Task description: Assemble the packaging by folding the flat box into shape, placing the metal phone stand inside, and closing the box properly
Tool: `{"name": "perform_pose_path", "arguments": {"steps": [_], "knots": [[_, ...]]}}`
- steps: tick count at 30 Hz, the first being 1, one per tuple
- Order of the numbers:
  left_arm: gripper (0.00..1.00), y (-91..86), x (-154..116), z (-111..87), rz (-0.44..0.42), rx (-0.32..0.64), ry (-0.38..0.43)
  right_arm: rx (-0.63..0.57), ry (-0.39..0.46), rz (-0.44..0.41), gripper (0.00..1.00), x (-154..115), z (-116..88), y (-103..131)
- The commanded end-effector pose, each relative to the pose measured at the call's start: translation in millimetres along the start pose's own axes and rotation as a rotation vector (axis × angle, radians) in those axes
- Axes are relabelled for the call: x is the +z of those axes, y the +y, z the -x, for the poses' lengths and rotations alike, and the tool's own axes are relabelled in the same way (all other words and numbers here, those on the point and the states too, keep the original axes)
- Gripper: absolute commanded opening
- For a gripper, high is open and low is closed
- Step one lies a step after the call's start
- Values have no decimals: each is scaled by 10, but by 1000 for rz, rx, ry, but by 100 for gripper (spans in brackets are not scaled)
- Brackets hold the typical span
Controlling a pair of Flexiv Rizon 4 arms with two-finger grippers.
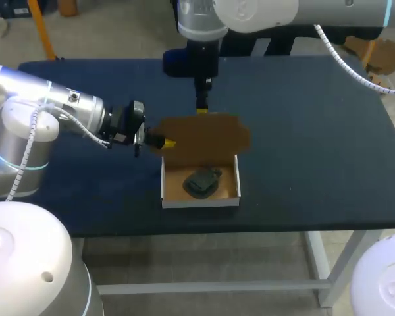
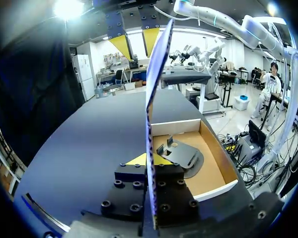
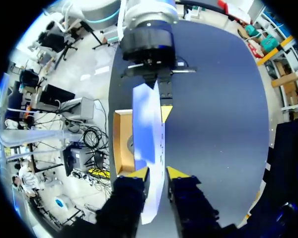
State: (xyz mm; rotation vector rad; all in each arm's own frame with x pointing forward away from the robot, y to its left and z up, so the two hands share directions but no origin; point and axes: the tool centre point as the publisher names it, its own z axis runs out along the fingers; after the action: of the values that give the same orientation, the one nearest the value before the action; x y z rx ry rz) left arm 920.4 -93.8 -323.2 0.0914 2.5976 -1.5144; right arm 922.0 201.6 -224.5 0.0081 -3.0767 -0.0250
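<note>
Our left pincer (image 2: 148,159) pinches the upright lid (image 1: 204,135) and our right pincer straddles it, still part open, and the phone stand (image 1: 203,182) lies in the box tray (image 1: 201,201) just beside the left pincer. If we fold unevenly, the lid could buckle or drag the tray.

Logged one non-task item, a table (image 1: 329,131) with a dark blue-black matte top running wide to both sides, carried on a pale metal frame, with one leg (image 1: 318,260) and a crossbar (image 1: 204,287) visible below the near edge.
</note>
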Motion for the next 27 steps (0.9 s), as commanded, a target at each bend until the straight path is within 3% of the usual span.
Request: {"name": "perform_pose_path", "arguments": {"steps": [1, 13, 27], "knots": [[0, 22, -1, -8, 0, 1, 0, -8, -4, 4, 25, 5, -72, -30], [0, 22, -1, -8, 0, 1, 0, -23, 5, -5, 29, 87, -200, -27], [0, 22, -1, -8, 0, 1, 0, -31, 16, -20, 36, 200, -204, 13]]}}
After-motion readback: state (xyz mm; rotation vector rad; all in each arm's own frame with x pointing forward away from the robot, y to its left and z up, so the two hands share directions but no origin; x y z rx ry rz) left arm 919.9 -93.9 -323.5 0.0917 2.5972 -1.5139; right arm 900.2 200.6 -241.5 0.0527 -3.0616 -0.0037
